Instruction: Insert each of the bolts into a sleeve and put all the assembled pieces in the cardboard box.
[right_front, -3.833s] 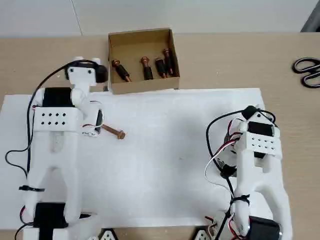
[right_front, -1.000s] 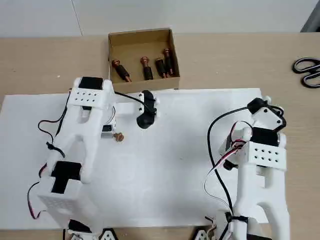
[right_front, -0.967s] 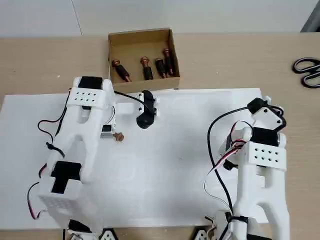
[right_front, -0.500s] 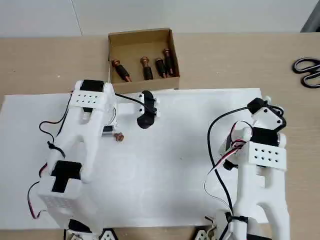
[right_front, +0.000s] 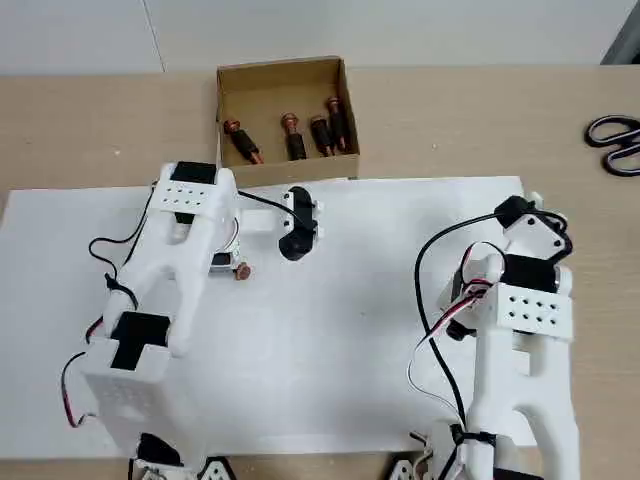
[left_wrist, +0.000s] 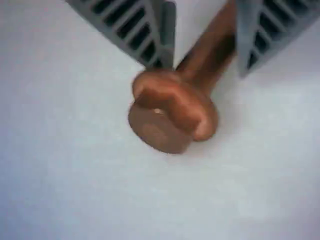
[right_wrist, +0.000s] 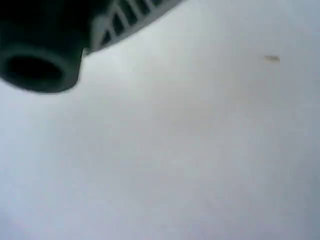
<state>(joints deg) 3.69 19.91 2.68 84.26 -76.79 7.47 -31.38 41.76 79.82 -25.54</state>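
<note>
Now L gripper (left_wrist: 202, 60) pinches bolt (right_front: 240, 270) shank, ctr-left on white sheet (right_front: 350, 330); R gripper (right_wrist: 75, 40) clamps black sleeve (right_wrist: 37, 65), lower right.

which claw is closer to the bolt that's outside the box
Left. The left claw has the bolt between its fingers; the right claw, holding a sleeve, is far off across the white sheet.

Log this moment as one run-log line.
left gripper: shut on bolt, over white sheet | right gripper: shut on sleeve | cardboard box: four assembled pieces inside | insertion: not yet done
</note>
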